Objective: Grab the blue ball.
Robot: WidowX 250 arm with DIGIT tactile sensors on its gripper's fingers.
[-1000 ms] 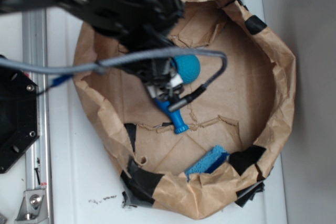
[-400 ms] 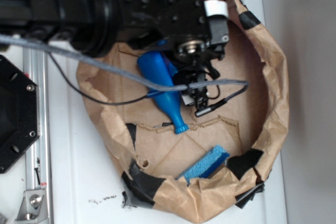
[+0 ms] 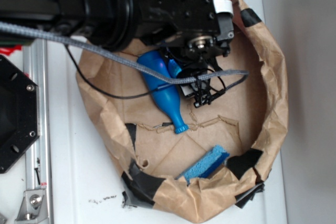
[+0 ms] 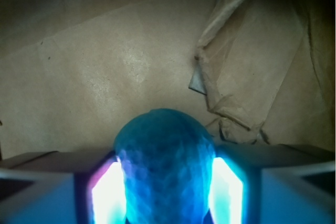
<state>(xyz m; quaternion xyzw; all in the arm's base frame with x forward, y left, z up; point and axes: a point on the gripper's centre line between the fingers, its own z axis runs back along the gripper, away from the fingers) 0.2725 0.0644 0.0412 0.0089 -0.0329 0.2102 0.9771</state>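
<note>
Wrist view: small teal-blue dimpled ball (image 4: 164,166) sits low centre of frame, pressed on both sides by the gripper (image 4: 165,190) fingers (image 4: 107,192). Jaws narrowed to the ball's width, both pads touching it. Behind the ball, crumpled brown paper floor (image 4: 105,66) with a raised fold at upper right.

Exterior view: black robot arm (image 3: 105,9) reaches in from the upper left over a round brown paper basin with black tape patches (image 3: 273,103). Gripper (image 3: 202,85) hangs near the basin's upper centre; the ball itself is hidden under the arm in this view, at most a sliver of blue. Smooth blue bottle-shaped pin (image 3: 163,93) lies just left of the gripper, neck pointing to lower right. Flat blue rectangular sponge (image 3: 206,163) rests against the lower wall, well apart from the gripper. Grey braided cable (image 3: 105,56) crosses over the pin.
</note>
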